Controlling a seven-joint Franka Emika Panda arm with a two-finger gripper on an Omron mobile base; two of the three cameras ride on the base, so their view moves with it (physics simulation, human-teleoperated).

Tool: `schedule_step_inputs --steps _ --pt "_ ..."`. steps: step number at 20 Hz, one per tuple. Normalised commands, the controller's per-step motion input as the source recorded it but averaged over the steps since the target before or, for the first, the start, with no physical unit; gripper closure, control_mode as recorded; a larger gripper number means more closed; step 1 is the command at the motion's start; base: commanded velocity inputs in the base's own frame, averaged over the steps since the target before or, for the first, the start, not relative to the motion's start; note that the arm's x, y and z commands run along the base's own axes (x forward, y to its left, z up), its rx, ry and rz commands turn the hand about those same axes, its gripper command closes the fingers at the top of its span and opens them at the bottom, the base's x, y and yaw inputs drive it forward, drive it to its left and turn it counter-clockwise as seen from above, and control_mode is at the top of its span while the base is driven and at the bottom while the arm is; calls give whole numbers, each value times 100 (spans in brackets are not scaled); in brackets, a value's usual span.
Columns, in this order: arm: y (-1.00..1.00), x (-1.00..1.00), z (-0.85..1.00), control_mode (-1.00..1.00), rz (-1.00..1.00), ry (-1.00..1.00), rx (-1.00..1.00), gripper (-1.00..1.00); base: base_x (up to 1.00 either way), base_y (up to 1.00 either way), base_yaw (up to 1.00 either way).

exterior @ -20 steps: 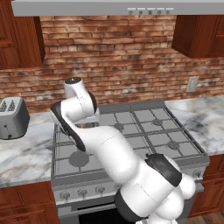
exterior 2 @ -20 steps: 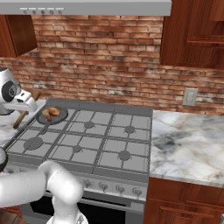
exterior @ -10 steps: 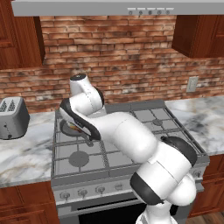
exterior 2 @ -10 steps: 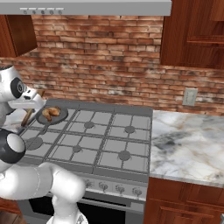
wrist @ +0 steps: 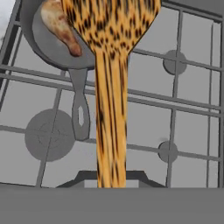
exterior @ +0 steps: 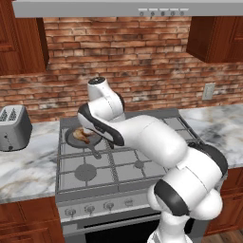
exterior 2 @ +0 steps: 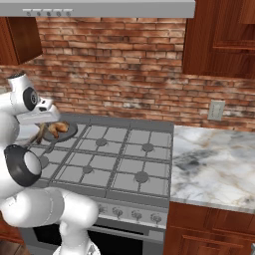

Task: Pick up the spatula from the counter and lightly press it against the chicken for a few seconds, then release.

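The wooden spatula (wrist: 110, 109) is clamped by its handle in the narrowly closed jaws, seen at the bottom of the hand view, and is pointed away over the grey stove grates (wrist: 188, 109). Its broad mottled blade is held above the dark pan (wrist: 39, 43), overlapping the pan's right half, with the chicken (wrist: 59, 26) lying just beside the blade's left edge; whether blade and meat are touching cannot be told. The pan's handle (wrist: 80, 109) is stretched back along the left of the spatula's shaft. From the right base view, the spatula (exterior 2: 36, 139) is seen slanting down from the white hand towards the pan (exterior 2: 69, 132), which is set on the stove's rear left burner with the chicken (exterior 2: 61, 128) inside it. From the left base view, the chicken (exterior: 81, 136) is partly masked by the arm bent over it. A toaster (exterior: 14, 127) is stood on the marble worktop (exterior: 28, 166) left of the stove, and a red brick wall (exterior: 142, 57) is seen behind.
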Motion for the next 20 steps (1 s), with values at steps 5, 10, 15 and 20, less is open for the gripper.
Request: schedule_step_inputs --steps 5,10,15,20 --pt "-38 9 0 -100 19 6 0 100 0 0 0" --pt "-28 12 1 -100 23 5 0 100 0 0 0" --pt "-18 15 13 -100 26 2 0 100 0 0 0" --pt "-20 12 2 -100 30 5 0 100 0 0 0"
